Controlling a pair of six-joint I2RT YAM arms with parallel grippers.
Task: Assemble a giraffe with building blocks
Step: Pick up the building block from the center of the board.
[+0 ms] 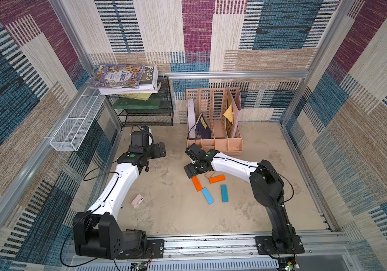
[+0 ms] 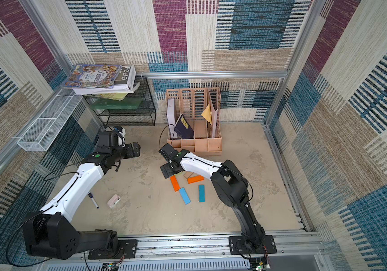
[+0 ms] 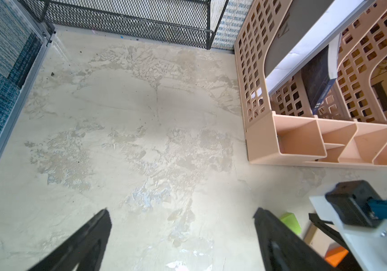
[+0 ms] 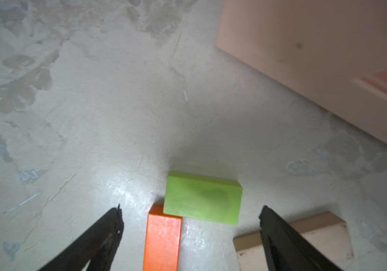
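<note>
Lettering I can read is scarce: "FOLIO" in white on a dark book cover (image 1: pixel 149 74) in the stack on the mesh shelf (image 1: pixel 149 117), and Chinese characters, too small for me to make out, on the colourful book (image 1: pixel 117 76) lying on it. My right claw (image 4: pixel 191 208) hangs low over the tabletop (image 1: pixel 176 218), jaws spread, gripping nothing. Through its wrist camera the green block (image 4: pixel 203 199) lies flat between the tips, one corner touching the end of an orange block (image 4: pixel 163 239). The tan block (image 4: pixel 324 234) sits partly behind one finger. In both top views that orange block runs nearly end to end into a light blue block (image 1: pixel 207 196). A second orange block (image 1: pixel 217 178) and a darker blue block (image 1: pixel 224 193) lie apart beside them, all in front of the file rack (image 1: pixel 214 143). My left claw (image 3: pixel 180 211) is wide apart over bare tabletop near the shelf. A pink case (image 1: pixel 137 200) lies by my left arm.
</note>
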